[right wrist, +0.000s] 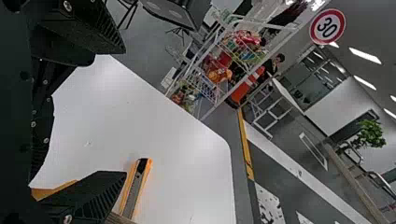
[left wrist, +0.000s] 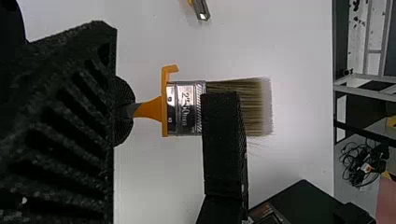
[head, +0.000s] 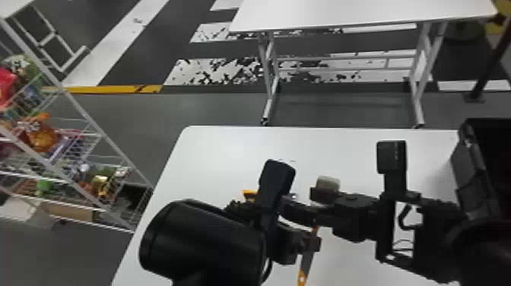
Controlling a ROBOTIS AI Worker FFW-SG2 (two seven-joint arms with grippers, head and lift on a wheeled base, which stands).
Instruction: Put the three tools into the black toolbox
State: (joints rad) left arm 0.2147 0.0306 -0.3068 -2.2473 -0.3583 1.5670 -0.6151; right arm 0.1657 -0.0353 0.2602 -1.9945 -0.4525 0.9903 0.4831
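Observation:
In the head view my left gripper (head: 310,243) is around the paintbrush handle (head: 302,274). The bristles (head: 327,183) point forward over the table. From the wrist, my left gripper (left wrist: 122,111) is shut on that handle, with the orange neck and metal ferrule of the paintbrush (left wrist: 184,109) beyond it. My right gripper (head: 318,196) is beside the bristles; one of its fingers (left wrist: 223,140) crosses before them. The right wrist view has my right gripper (right wrist: 123,112) open, the utility knife (right wrist: 135,186) lying past its lower finger. The black toolbox (head: 484,163) stands at the table's right.
The white work table (head: 228,152) spreads beneath both arms, which are close together near its middle. A wire shelf (head: 72,144) with colourful goods stands to the left. Another white table (head: 342,13) is farther back.

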